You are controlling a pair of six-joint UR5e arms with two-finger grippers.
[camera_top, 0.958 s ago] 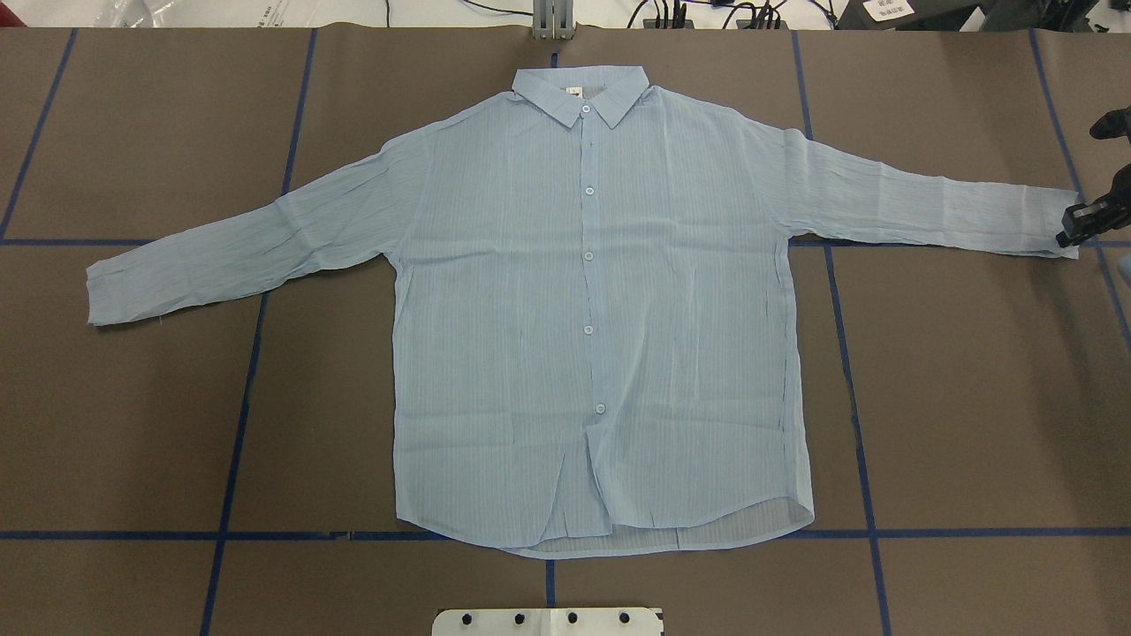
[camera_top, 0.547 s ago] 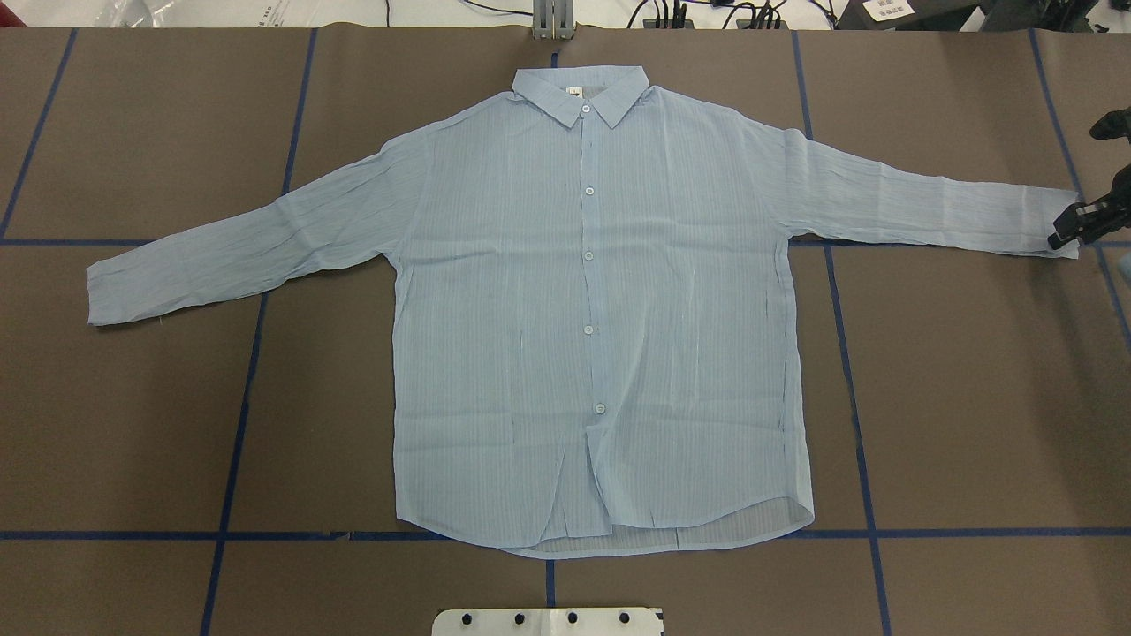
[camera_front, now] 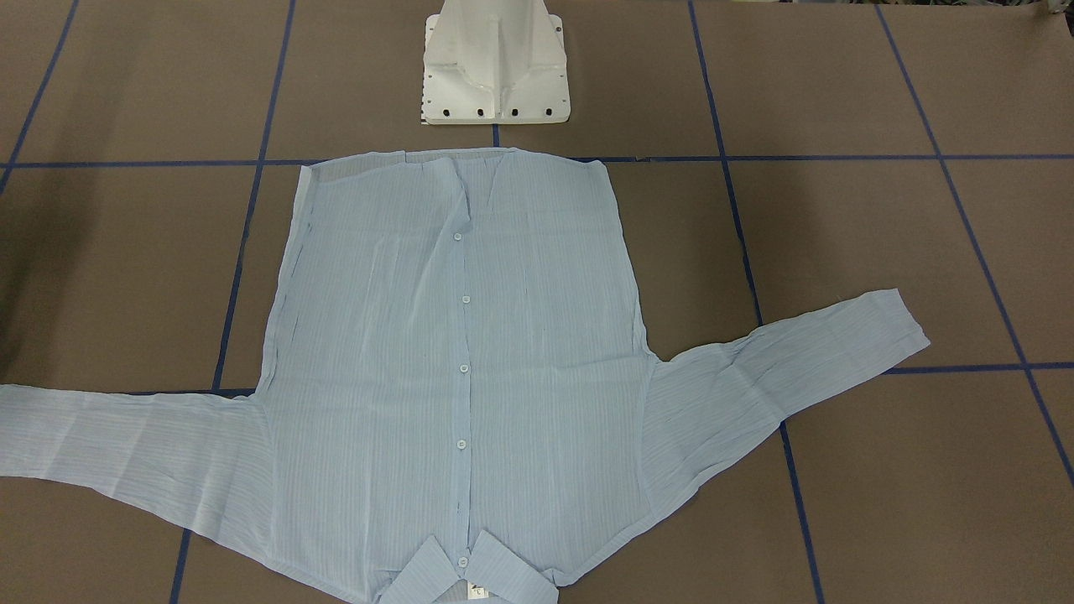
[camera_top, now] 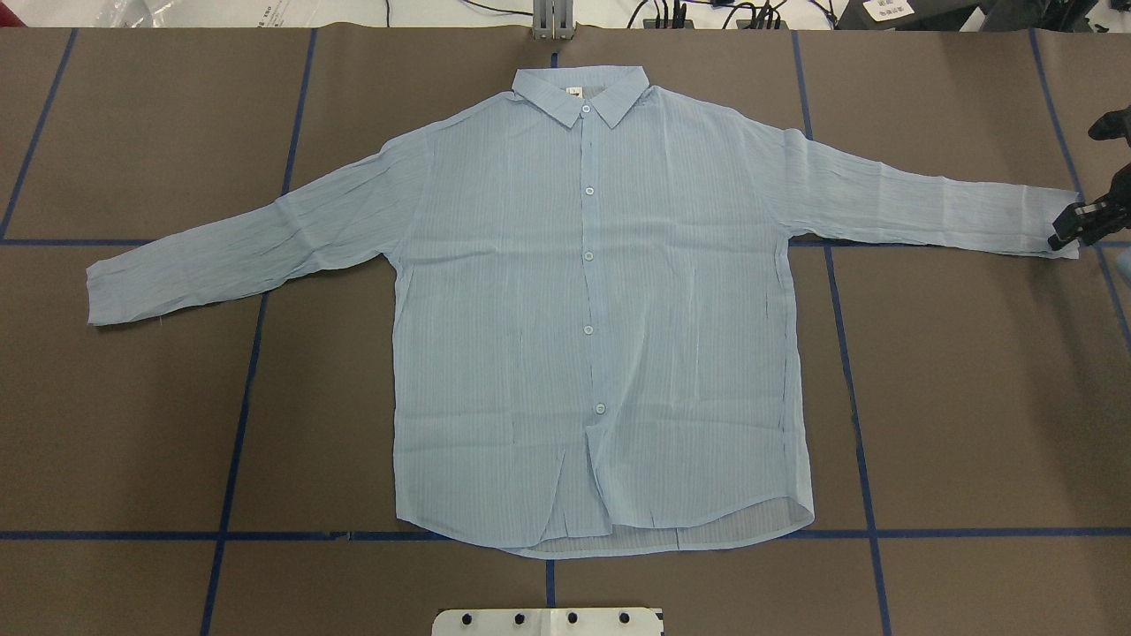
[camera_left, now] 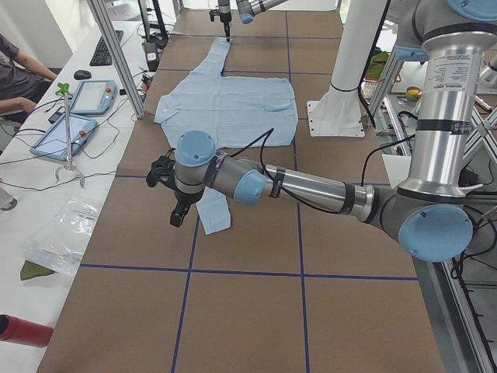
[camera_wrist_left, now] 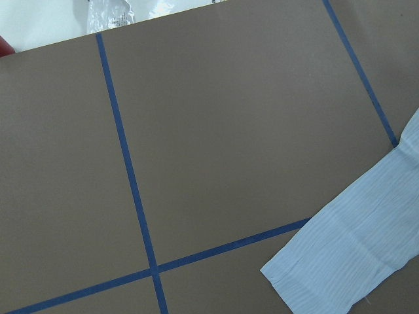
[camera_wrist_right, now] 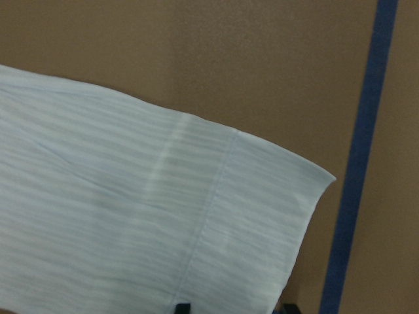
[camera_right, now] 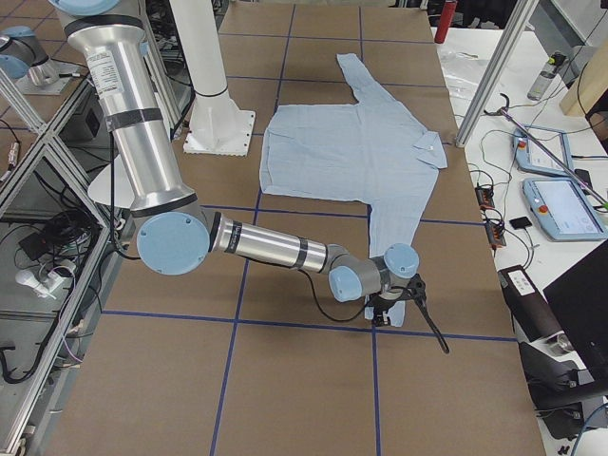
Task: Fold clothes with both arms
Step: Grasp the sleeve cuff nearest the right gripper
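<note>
The light blue striped shirt [camera_top: 583, 309] lies flat and buttoned on the brown table, collar away from the base, both sleeves spread out. My right gripper [camera_top: 1072, 227] sits low at the end of the right cuff [camera_top: 1047, 216]. In the right wrist view its two dark fingertips [camera_wrist_right: 184, 307] stand apart at the bottom edge, open, with the cuff's end [camera_wrist_right: 262, 216] between them. My left gripper [camera_left: 175, 206] hangs above the table just beside the left cuff [camera_left: 213, 214]. It shows only in the exterior left view, so I cannot tell its state. The left wrist view shows that cuff [camera_wrist_left: 340, 261] and no fingers.
The white pedestal base [camera_front: 495, 67] stands just behind the shirt's hem. Blue tape lines [camera_top: 239, 424] grid the table. A side bench past the collar holds tablets [camera_left: 93, 97], a plastic bag [camera_left: 62, 237] and a red bottle [camera_left: 23, 330]; a person's arm [camera_left: 19, 105] rests there.
The right gripper has opened wider at the end of the right cuff. The shirt itself has not moved.
</note>
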